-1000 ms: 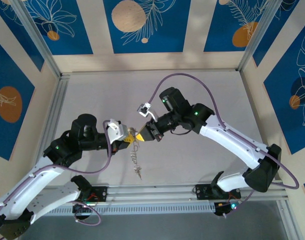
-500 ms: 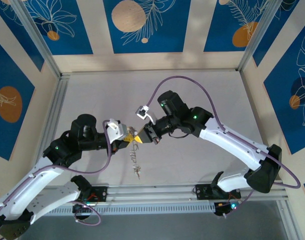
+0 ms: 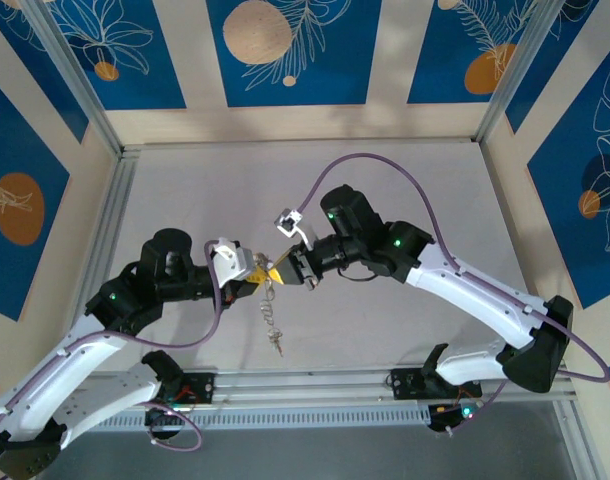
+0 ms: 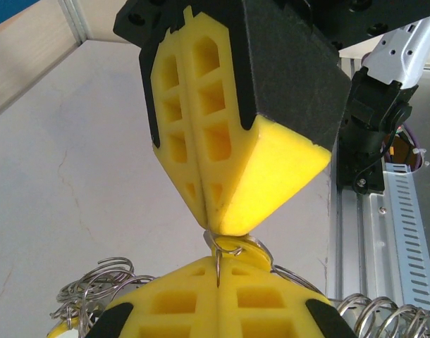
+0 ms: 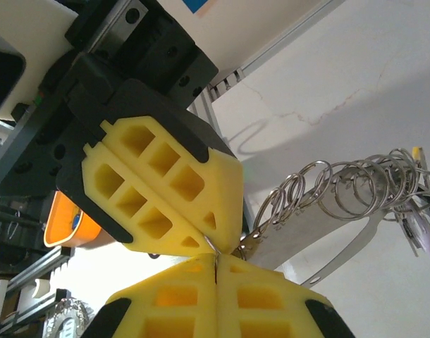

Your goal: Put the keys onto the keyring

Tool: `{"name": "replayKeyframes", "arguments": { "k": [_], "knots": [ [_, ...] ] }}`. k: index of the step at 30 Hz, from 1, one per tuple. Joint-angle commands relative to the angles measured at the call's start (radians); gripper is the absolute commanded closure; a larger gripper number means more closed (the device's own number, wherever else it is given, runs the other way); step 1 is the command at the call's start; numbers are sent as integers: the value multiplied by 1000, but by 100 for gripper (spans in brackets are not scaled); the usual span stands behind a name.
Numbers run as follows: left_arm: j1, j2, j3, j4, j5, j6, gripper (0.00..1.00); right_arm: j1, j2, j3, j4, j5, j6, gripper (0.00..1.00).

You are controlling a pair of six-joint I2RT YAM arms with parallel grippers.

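My left gripper (image 3: 257, 270) and right gripper (image 3: 285, 272) meet tip to tip above the table's middle. Both are shut on the same thin grey wire, which I take for the keyring (image 4: 232, 244). In the left wrist view my left gripper (image 4: 220, 271) pinches a straight bit of wire hooked to a small loop under the right fingertips (image 4: 271, 169). My right gripper (image 5: 216, 266) in its own view nips the wire beside the left fingers (image 5: 166, 190). A string of wire rings (image 5: 356, 189) hangs from there, with the keys (image 5: 419, 225) and their small tags at its end (image 3: 277, 345).
The grey table (image 3: 405, 180) has slotted rails along its left edge (image 3: 105, 230) and an aluminium rail at the near edge (image 3: 315, 385). Purple cables (image 3: 385, 160) loop over both arms. Patterned walls close in the back and sides.
The right arm's forearm and elbow have swung slightly right and down. Both grippers stay shut and joined at the same spot, and the hanging rings have hardly moved.
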Motion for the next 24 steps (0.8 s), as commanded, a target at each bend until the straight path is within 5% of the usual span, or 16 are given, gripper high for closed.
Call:
{"name": "replayKeyframes", "arguments": {
  "k": [1,24],
  "knots": [
    [-10,-16,7,53,21,2,100,14,-12,-6,15,46,6,100],
    [-10,-22,0,67,34,-9,100,46,7,17,-50,257,-9,100]
  ]
}}
